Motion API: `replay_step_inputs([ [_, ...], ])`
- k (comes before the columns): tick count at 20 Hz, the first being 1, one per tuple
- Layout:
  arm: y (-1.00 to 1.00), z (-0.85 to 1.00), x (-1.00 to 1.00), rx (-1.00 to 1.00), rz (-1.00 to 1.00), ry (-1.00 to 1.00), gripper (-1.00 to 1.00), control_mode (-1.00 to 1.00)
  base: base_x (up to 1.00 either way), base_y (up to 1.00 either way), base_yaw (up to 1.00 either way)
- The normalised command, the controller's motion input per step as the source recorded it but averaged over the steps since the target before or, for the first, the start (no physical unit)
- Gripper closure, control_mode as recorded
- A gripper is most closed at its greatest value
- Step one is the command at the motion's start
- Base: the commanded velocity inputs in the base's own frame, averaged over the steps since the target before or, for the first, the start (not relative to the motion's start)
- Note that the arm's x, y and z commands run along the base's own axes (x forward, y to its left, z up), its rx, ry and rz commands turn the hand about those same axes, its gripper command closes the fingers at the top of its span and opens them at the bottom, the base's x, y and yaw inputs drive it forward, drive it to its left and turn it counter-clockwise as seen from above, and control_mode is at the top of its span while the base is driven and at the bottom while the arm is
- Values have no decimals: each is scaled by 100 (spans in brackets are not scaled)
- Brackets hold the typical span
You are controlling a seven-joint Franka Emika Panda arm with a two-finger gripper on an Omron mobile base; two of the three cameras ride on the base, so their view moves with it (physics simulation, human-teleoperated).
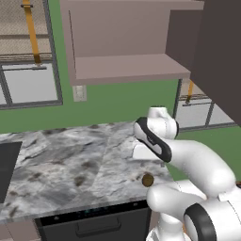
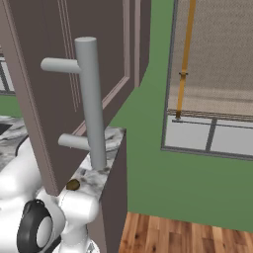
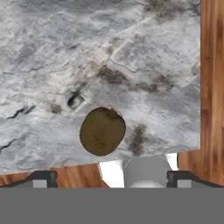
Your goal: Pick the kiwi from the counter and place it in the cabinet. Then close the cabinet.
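The kiwi [image 3: 102, 131], a small olive-brown ball, lies on the marbled counter [image 3: 87, 52] close to its front right corner. It also shows as the kiwi [image 1: 148, 180] and the kiwi [image 2: 73, 185]. My gripper [image 3: 111, 177] hangs above it, open, its two dark fingertips [image 3: 43, 177] spread wide to either side of the fruit, nothing between them. The arm's wrist [image 1: 153, 139] is bent over that corner. Above the counter [image 1: 70, 160] the mauve-brown cabinet [image 1: 122, 68] stands open with a bare shelf. Its door [image 2: 44, 84] with the grey bar handle [image 2: 91, 99] swings out over the counter's right end.
The open door [image 1: 221, 56] juts out at the right, just above the arm. Windows with beige woven blinds and orange straps flank the cabinet. A dark panel [image 1: 7, 169] is set in the counter at the left. A dark drawer [image 1: 94, 221] sits below. Wooden floor [image 2: 173, 237] lies past the counter's end.
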Motion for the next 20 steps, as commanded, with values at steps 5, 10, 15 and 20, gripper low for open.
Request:
replay_step_inputs([
  [5,16,-29,0,-2,-4,0,-100,-100,0,0,0],
  [10,5,-32,1,-3,-2,0,-100,-100,0,0,0],
  [15,0,-32,0,-2,-3,0,-100,-100,0,0,0],
  [20,0,-25,0,-1,-3,0,-100,-100,0,0,0],
])
